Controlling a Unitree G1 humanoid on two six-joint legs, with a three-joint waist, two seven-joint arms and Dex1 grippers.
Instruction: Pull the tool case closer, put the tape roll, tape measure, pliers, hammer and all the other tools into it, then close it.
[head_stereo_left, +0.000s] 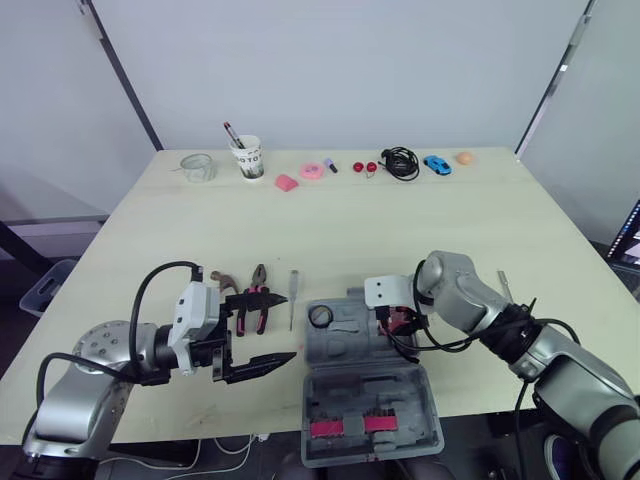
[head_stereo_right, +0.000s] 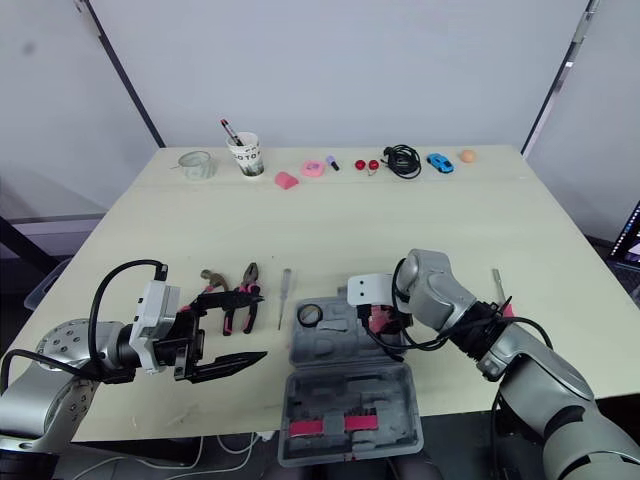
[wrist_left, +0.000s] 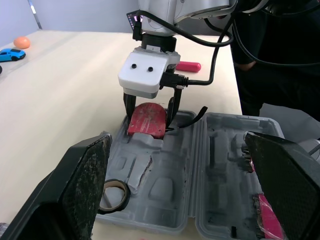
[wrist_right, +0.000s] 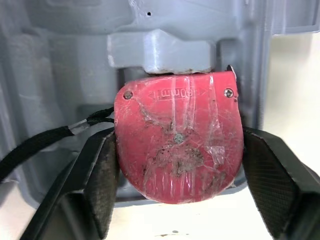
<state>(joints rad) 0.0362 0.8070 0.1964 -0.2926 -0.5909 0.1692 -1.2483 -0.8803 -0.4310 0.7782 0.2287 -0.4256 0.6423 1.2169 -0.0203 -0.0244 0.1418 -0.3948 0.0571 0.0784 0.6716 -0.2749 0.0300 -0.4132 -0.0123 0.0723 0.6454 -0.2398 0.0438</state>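
Observation:
The grey tool case (head_stereo_left: 365, 400) lies open at the table's front edge, with the tape roll (head_stereo_left: 320, 317) lying in its far left corner. My right gripper (head_stereo_left: 398, 322) is opening around the red tape measure (wrist_right: 177, 145), which lies in a recess at the case's far right. My left gripper (head_stereo_left: 262, 335) hangs open just left of the case, with nothing between its fingers. Close beyond it, the pink-handled pliers (head_stereo_left: 256, 303) and the hammer (head_stereo_left: 222, 280) lie on the table. A thin screwdriver (head_stereo_left: 293, 298) lies next to the pliers.
Another pink-handled tool (head_stereo_left: 503, 285) lies on the table right of my right arm. Along the far edge stand a glass jar (head_stereo_left: 198, 167), a cup with pens (head_stereo_left: 247, 158), pink bits (head_stereo_left: 312, 170), a black cable (head_stereo_left: 400, 162), a blue toy car (head_stereo_left: 436, 165) and an orange ball (head_stereo_left: 464, 158).

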